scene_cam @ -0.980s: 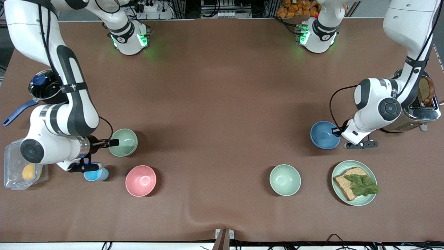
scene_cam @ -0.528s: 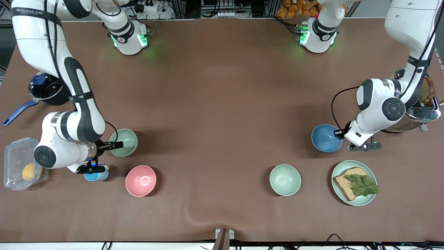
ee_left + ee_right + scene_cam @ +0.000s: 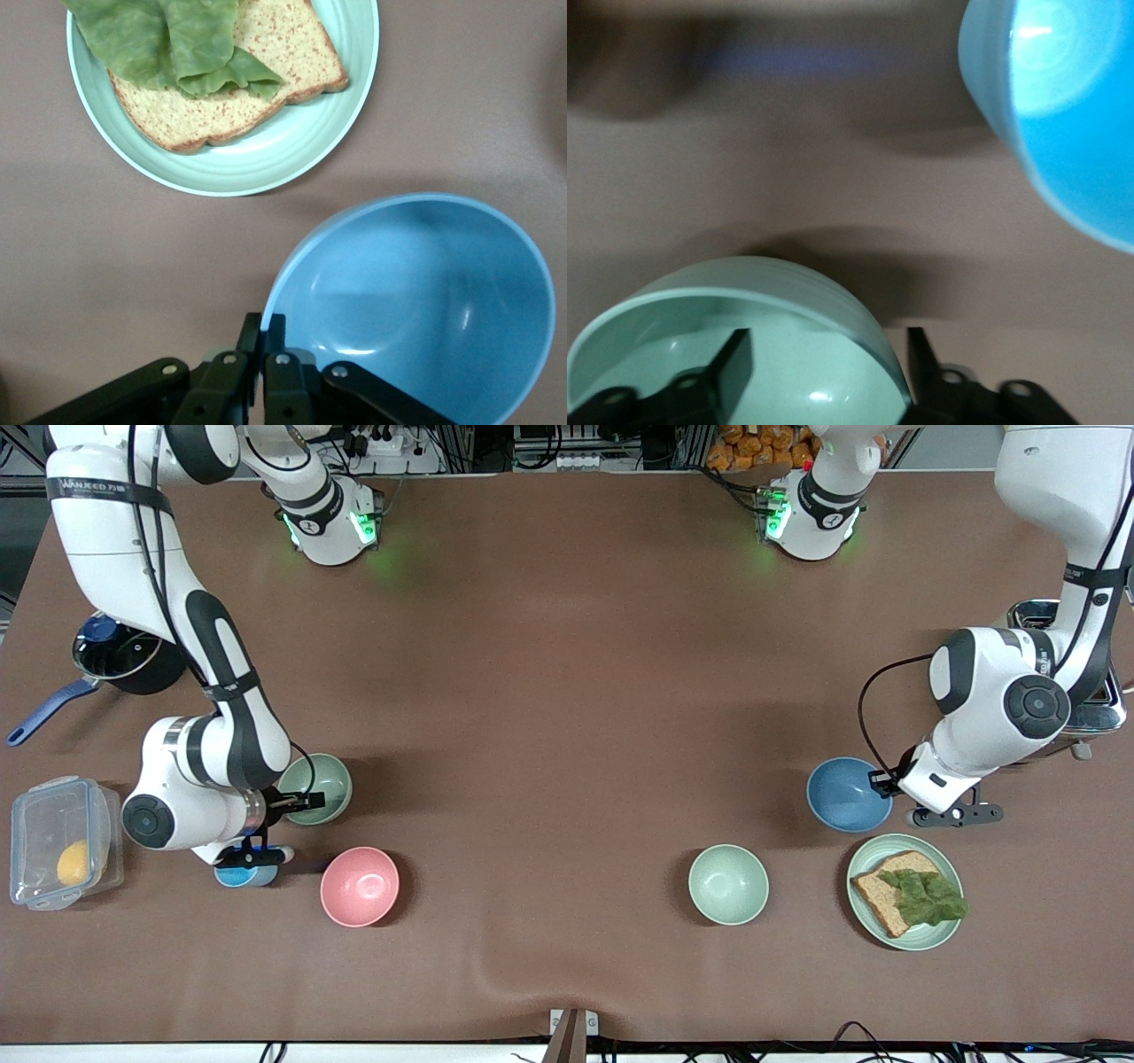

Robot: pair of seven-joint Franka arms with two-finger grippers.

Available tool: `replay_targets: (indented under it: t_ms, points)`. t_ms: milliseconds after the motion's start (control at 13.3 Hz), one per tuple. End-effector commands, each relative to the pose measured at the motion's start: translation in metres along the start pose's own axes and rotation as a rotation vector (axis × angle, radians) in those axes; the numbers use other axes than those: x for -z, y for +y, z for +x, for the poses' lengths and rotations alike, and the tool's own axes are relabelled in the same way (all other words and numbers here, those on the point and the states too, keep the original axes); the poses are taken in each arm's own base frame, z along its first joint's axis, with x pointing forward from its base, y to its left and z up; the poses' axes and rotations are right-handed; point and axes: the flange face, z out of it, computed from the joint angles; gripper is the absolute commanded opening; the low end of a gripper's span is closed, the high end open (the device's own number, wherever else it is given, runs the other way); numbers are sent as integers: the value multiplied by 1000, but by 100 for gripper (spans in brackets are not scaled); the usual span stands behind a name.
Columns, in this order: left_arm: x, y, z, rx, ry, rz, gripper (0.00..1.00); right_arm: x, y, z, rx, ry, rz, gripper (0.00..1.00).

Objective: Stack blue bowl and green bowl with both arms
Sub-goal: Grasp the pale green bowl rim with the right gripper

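The blue bowl [image 3: 842, 797] is beside the plate at the left arm's end of the table. My left gripper [image 3: 881, 783] is shut on its rim. In the left wrist view the blue bowl [image 3: 425, 292] hangs tilted from the left gripper [image 3: 266, 326], whose fingers pinch the rim. The green bowl [image 3: 323, 784] stands at the right arm's end. My right gripper [image 3: 303, 797] is open and straddles its rim. In the right wrist view the green bowl [image 3: 788, 328] has one finger [image 3: 731, 359] inside it and the other outside its wall, neither pressing on it.
A pale green plate [image 3: 946, 935] with bread and lettuce lies close to the blue bowl, and a toaster [image 3: 1085, 708] stands by the left arm. A paler mint bowl [image 3: 728, 884], a pink bowl [image 3: 359, 886], a small blue cup [image 3: 237, 877], a plastic box [image 3: 53, 855] and a pot [image 3: 120, 657] are also on the table.
The left gripper has carried the blue bowl a little toward the plate. The right arm has shifted, its fingers now astride the green bowl's rim and closer together.
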Motion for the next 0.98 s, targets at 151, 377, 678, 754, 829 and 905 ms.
replay_targets:
  t_ms: [151, 377, 678, 754, 829, 905]
  points:
    - [7, -3, -1, -30, -6, 24, 0, 1, -2, -3, 12, 4, 13, 10]
    - [7, -6, -2, -44, -8, 24, 0, 3, -3, -7, 12, 4, 12, 0]
    - [7, -6, -2, -57, -8, 24, 0, 21, -40, -9, -7, 17, 15, 0]
    - [6, -6, -2, -58, -10, 24, 0, 23, -57, -8, -112, 6, 31, 0]
    - [6, -7, -2, -57, -10, 24, 0, 26, -78, -9, -158, -3, 23, 0]
    - [6, -7, -2, -57, -8, 24, 0, 32, -86, -9, -179, -5, 22, 0]
